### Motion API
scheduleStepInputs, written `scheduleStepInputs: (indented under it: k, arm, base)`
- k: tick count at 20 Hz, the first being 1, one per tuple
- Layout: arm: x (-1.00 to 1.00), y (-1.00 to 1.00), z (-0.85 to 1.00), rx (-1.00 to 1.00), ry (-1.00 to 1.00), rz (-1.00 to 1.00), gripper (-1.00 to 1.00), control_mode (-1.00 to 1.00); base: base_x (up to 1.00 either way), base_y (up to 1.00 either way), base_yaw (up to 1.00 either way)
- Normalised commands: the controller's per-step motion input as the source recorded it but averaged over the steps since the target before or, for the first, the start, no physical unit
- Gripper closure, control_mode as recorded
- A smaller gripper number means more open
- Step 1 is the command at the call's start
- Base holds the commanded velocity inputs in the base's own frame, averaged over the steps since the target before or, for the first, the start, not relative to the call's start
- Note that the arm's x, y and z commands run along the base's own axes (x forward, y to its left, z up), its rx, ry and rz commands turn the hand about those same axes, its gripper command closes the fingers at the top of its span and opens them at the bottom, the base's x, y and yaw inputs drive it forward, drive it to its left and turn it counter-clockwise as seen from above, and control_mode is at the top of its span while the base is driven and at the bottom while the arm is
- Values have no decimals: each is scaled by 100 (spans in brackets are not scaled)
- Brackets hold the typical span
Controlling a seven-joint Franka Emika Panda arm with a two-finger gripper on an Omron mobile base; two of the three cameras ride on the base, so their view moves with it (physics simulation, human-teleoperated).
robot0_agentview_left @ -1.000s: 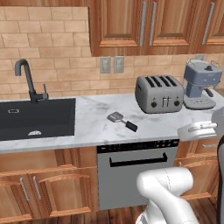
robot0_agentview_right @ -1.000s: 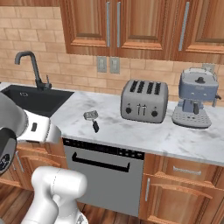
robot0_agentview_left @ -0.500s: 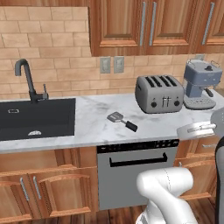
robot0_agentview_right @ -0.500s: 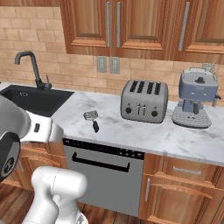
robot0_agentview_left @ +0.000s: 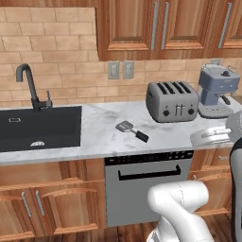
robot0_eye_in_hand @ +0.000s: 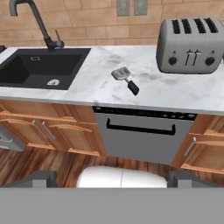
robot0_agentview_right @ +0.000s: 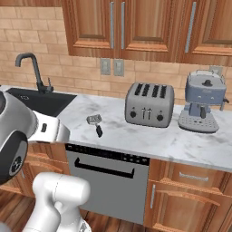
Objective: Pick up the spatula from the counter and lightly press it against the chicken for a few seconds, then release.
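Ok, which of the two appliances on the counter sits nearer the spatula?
The silver four-slot toaster; the blue coffee machine stands beyond it, farther from the spatula.

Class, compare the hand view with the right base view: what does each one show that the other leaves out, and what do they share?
Hand view: the sink drain inside the basin. Right base view: the blue espresso machine and the upper cabinet doors. Shared: the spatula lying on the marble counter, the four-slot toaster and the black faucet.
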Motion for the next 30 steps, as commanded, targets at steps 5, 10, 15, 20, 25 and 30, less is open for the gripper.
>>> scheduleStepInputs:
  k: [5,10,15,20,25,30]
  arm:
    - [11,-6,0,0,0,2,-100,-100]
    - [23,0,-7,0,0,0,-100,-100]
    - [23,0,-2,0,0,0,-100,-100]
    - [20,0,-9,0,0,0,-100,-100]
    - [7,0,-20,0,0,0,-100,-100]
    - [12,0,-23,0,0,0,-100,-100]
  base:
    - [0,0,0]
    - [0,0,0]
    - [0,0,0]
    - [0,0,0]
    - [0,0,0]
    - [0,0,0]
